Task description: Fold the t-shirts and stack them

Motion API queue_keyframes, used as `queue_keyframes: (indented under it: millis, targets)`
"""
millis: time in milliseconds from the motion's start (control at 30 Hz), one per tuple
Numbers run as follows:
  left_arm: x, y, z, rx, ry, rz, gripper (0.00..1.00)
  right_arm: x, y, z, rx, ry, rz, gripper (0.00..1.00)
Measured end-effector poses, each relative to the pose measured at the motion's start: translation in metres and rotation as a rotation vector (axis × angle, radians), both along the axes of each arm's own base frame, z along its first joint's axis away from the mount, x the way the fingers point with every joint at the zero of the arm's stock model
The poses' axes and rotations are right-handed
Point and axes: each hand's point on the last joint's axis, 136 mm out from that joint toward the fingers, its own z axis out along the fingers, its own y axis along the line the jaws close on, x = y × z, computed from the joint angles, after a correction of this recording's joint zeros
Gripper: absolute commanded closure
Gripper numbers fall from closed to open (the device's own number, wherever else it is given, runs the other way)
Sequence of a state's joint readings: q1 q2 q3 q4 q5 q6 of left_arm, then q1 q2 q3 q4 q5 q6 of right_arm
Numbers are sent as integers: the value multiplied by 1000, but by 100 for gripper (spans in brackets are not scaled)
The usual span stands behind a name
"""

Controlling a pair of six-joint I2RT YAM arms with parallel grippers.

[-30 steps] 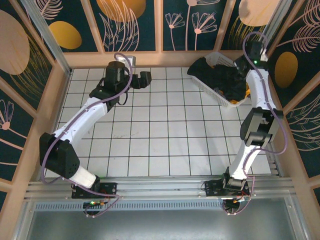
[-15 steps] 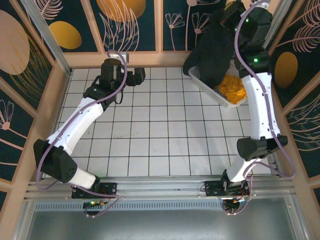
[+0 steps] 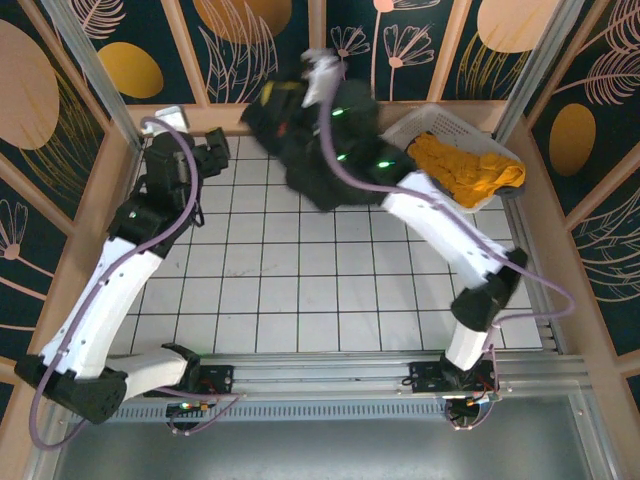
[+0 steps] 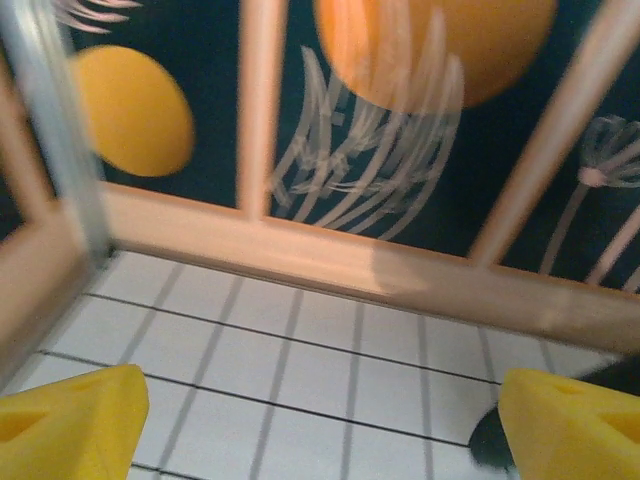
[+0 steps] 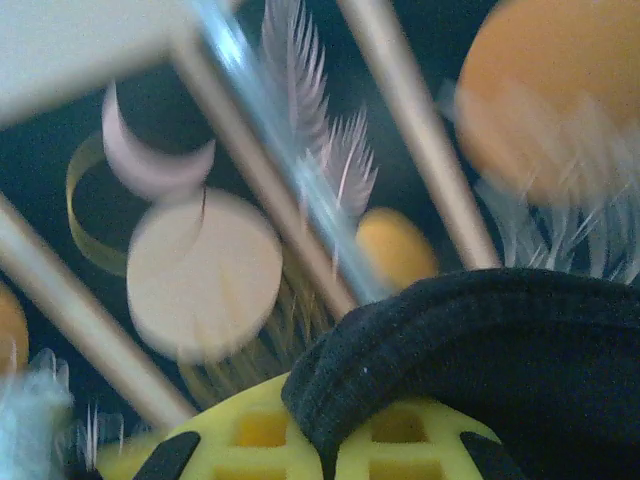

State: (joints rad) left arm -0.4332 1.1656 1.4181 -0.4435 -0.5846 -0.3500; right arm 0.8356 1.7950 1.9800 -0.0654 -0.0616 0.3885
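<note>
1. Right tool (image 5: 330,440): closed, gripping the black t-shirt (image 3: 320,160). In the right wrist view, a thick fold of black cloth lies across the yellow finger pad (image 5: 250,435).

2. In the overhead view, the right arm (image 3: 450,240) reaches from its base at the near right to the far centre of the scene. The black t-shirt is held up off the tabletop (image 3: 300,290). It hangs as a bunched, motion-blurred mass above the far centre tiles and partly covers the far wooden rail (image 3: 200,117).

3. Left tool (image 3: 218,150): open, jaws set wide apart, nothing between them. In the left wrist view, the two yellow fingertips (image 4: 70,420) sit at the lower corners, with bare white tiles between them. A small dark shape shows at the inner edge of the right-hand fingertip; what it is cannot be told.

4. The left tool sits over the far left corner of the tabletop, near the far rail. It is to the left of the black t-shirt and apart from it.

5. The mustard-orange t-shirt (image 3: 465,170) lies crumpled inside the white basket (image 3: 420,120) at the far right corner of the tabletop. The black t-shirt hangs just left of the basket; whether the two touch cannot be told.
</note>
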Motion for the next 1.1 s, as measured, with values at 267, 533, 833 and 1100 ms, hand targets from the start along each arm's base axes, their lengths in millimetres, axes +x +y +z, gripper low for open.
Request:
queue_keyframes:
  millis: [267,533,833,1100]
  targets:
    - [-33,26,-13,32,29,65,13,-38,93,-275,-407,392,330,42]
    - [-22,2,-106,-283,258,119,8,29,-18,-273,-289,549,78,50]
    - [15,-21,-225,-544,602,226,7,73,-158,-329,-334,734,-320,46]
    - [30,1,-291,-752,747,385,4,65,-184,-382,-421,890,-367,43]
